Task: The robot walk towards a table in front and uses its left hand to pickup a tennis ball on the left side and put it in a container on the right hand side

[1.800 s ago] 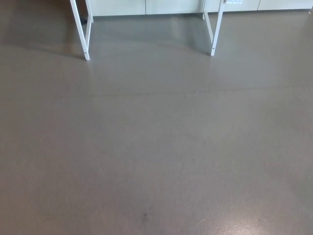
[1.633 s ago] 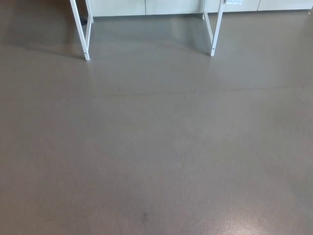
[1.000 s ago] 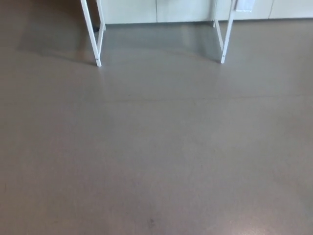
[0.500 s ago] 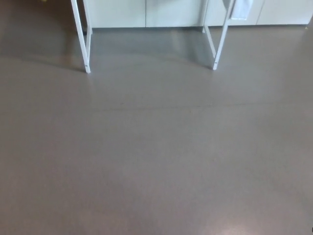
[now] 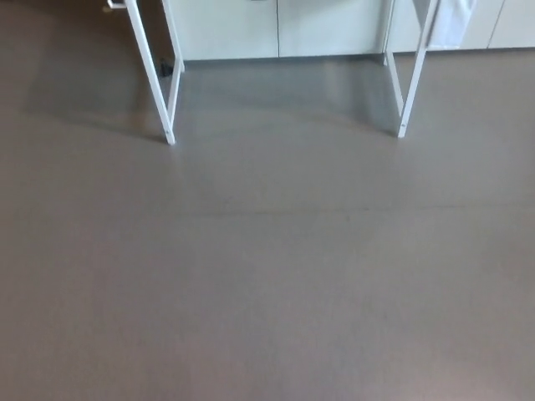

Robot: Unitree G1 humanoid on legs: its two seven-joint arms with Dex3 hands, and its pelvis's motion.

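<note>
- The step in hand looks to be the walk-up. The head view takes in mostly bare grey floor (image 5: 267, 284), and only the white legs of the worktop show at the picture's top edge: the left front leg (image 5: 157, 100) and the right front leg (image 5: 413, 83).
- The worktop's own surface lies above the top of the picture, so none of its edges or corners can be seen.
- The tennis ball is not in view. The task places it on the worktop's left side, which cannot be checked from here.
- The container is not in view either, so whether it holds anything cannot be told.
- Neither the left hand nor the right hand shows, so I cannot tell whether either is spread, pressed together or holding something.
- Pale cabinet fronts (image 5: 276, 25) run along the far edge of the floor behind the legs. A white sheet (image 5: 451, 21) hangs near the top of the right front leg (paper or cloth, too blurred to say).
- By my judgement, the next move is to cross the stretch of floor ahead and stop squarely facing the span between the two front legs. The ball and the container need to come into view before the left hand reaches for anything.
</note>
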